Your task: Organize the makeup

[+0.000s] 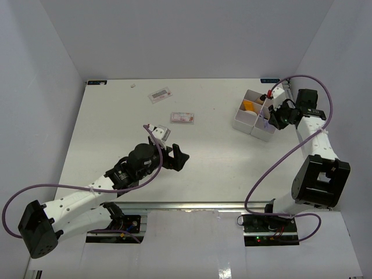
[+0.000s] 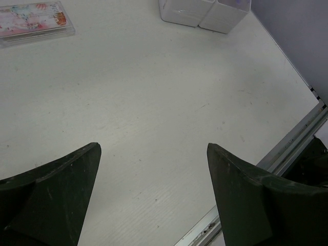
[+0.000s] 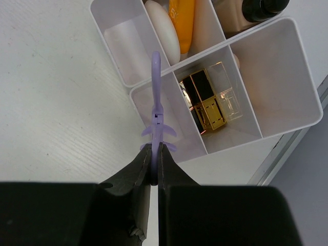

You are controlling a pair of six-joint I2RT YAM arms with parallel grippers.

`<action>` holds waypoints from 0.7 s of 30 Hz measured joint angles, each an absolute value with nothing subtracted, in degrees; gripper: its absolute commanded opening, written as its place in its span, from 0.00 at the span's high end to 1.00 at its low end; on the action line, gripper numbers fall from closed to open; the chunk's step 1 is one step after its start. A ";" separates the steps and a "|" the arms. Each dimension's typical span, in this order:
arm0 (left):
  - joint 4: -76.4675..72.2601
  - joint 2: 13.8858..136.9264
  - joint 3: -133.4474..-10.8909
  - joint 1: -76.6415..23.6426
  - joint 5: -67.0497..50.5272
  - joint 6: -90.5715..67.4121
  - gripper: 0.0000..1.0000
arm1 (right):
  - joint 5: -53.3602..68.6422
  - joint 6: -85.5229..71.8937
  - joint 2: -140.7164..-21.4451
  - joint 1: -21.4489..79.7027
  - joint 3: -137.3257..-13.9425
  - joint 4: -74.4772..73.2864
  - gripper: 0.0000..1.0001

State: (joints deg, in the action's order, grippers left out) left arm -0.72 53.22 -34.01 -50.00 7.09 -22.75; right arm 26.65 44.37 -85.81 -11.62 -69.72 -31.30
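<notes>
The white tray [image 3: 287, 77] holds gold-and-black lipstick tubes [image 3: 205, 100], a beige sponge [image 3: 166, 38], an orange tube [image 3: 184, 20] and a tan foundation bottle [image 3: 238, 20]. My right gripper [image 3: 155, 154] is shut on a thin purple plastic tool [image 3: 156, 97] and holds it over the tray's near compartments; in the top view the gripper [image 1: 271, 118] is at the tray [image 1: 241, 123]. My left gripper [image 1: 178, 158] is open and empty over bare table, also in its wrist view [image 2: 154, 154]. Flat clear packets lie on the table [image 1: 182, 118], [image 1: 160, 94], [image 1: 159, 132].
In the left wrist view one packet [image 2: 33, 20] lies at the far left and the tray's wall [image 2: 205, 13] stands at the top. The table's metal edge [image 2: 287, 148] runs close on the right. Grey walls enclose the table.
</notes>
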 measured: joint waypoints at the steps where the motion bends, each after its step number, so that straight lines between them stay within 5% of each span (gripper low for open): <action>1: -0.78 53.10 -33.84 -50.00 7.11 -22.83 0.04 | 26.55 44.51 -86.17 -11.62 -69.82 -31.22 0.89; 11: -0.15 53.05 -33.15 -50.00 7.11 -23.34 0.02 | 24.72 46.18 -89.64 -11.80 -70.02 -30.01 0.51; 21: 1.74 58.62 -35.82 -49.18 7.88 -23.67 0.02 | 26.45 44.61 -86.68 -12.03 -69.96 -30.04 0.38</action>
State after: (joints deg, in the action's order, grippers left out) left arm 1.74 58.62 -35.82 -49.18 7.88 -23.67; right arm 26.45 44.61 -86.68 -12.03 -69.96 -30.04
